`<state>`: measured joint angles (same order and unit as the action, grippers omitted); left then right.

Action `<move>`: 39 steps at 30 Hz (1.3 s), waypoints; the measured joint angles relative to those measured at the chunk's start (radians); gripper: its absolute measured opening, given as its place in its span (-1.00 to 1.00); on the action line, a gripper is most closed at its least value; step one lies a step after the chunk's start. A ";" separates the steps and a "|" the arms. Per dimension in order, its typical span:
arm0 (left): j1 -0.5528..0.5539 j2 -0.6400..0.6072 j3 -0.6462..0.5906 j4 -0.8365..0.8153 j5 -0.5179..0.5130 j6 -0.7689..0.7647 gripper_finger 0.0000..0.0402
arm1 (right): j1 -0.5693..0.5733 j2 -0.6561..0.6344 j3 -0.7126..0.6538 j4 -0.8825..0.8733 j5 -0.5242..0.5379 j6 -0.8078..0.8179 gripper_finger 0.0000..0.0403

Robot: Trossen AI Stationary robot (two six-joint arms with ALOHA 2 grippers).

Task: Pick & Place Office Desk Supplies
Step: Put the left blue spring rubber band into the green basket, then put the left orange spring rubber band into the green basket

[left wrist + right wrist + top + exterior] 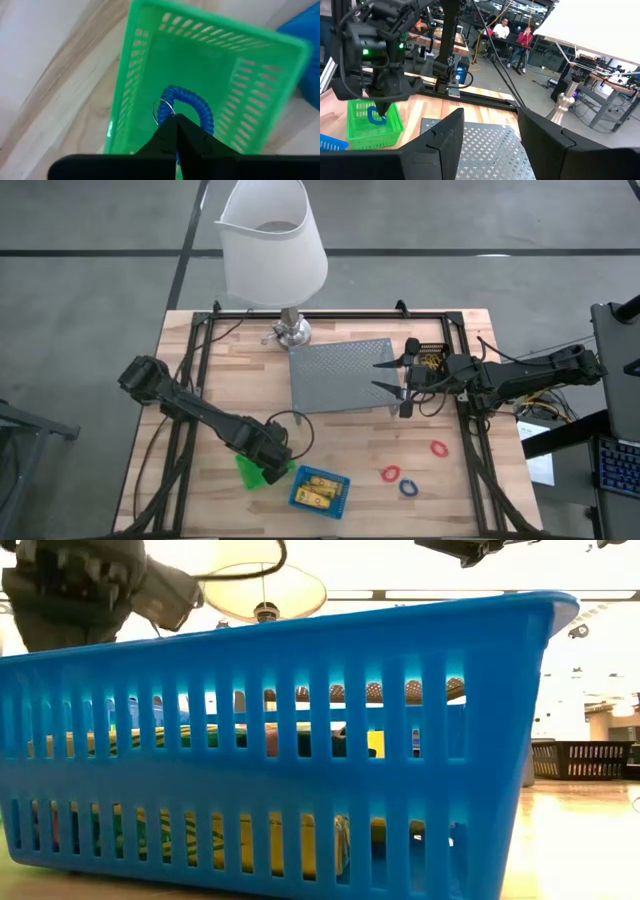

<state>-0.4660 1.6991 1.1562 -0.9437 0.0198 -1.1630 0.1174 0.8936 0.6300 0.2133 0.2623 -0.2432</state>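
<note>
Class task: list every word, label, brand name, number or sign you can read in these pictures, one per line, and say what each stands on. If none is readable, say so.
No readable text in any view.
Green bin: plain, no label.
Blue bin: plain, no label.
Lamp shade: plain white, no print.
Grey tray: only a perforated pattern.
Room behind the table in the right wrist view: any signs there are too small to read.

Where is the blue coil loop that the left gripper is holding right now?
The blue coil loop hangs from the shut left gripper over the green bin, at the table's front left beside the blue bin.
</note>
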 joint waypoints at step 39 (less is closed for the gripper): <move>-0.017 -0.259 -0.090 0.035 -0.300 -0.036 -0.47 | 0.000 0.000 0.000 0.000 0.000 0.000 -0.08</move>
<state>-0.4834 1.4404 1.0657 -0.9089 -0.2806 -1.1987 0.1173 0.8934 0.6300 0.2134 0.2623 -0.2432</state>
